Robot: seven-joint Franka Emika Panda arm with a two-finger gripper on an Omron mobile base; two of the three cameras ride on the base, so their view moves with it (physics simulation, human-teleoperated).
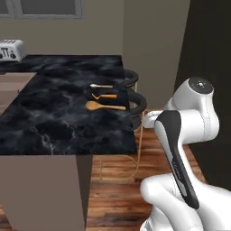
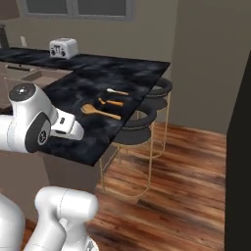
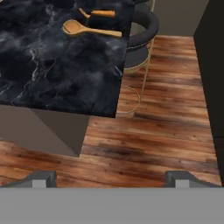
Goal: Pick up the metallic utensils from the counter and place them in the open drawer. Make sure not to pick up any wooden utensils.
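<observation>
Over the wooden floor (image 3: 166, 131), out past the corner of the counter (image 3: 52, 74), the pincer (image 3: 111, 178) hangs with its two dark fingertips (image 3: 43, 178) spread as wide as they go, nothing between them and nothing touched. It sits well apart from the utensils.

Up on the counter, near the edge where the black bar stools (image 1: 136, 104) stand, three utensils lie in a row, roughly parallel. Nearest the robot is the wooden spoon (image 1: 104, 106): in the left base view its broad head points left, into the slab, and its handle runs right toward the stools, long axis across the counter. Just beyond it lies the fork (image 1: 104, 96), slim and orange, on the same line, with its thicker orange handle at the stool end and its thin end turned inward. Farthest back is a pale little utensil (image 1: 101, 86), again lying across the counter with its small light end pointing inward; whether that is the knife, I cannot tell at this size.

From the hand view the spoon's head points left, and the fork sits just above it at the picture's top edge. Way back on the far counter stands a silver toaster (image 2: 63, 48).
</observation>
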